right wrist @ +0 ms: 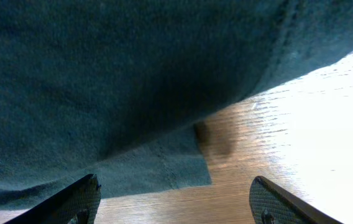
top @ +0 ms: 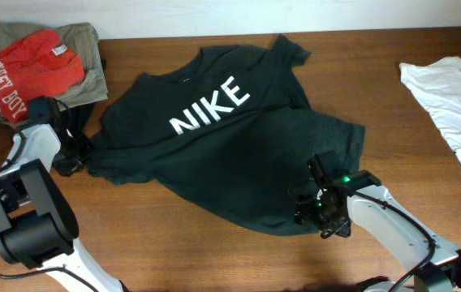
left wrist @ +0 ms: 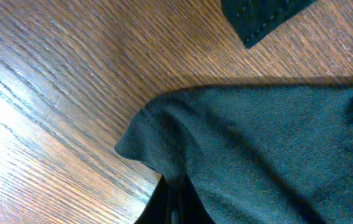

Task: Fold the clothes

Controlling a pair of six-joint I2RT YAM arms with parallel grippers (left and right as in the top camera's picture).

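Right gripper (right wrist: 175, 182) spread wide over black T-shirt (top: 230, 154) hem; left gripper (left wrist: 169, 202) seemingly pinching its corner; brown wood-grain desk (top: 214, 259); white garment (top: 458, 105) at right edge.

Wooden table (top: 214, 251), warm brown grain; bright glare on surface in both wrist views.

black t-shirt (right wrist: 133, 81) hem corner lies on the wooden table (right wrist: 301, 124), right gripper (right wrist: 173, 202) spread wide below

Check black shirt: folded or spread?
Mostly spread: shirt lies flat, lettering up; lower part rumpled over itself, no neat fold.
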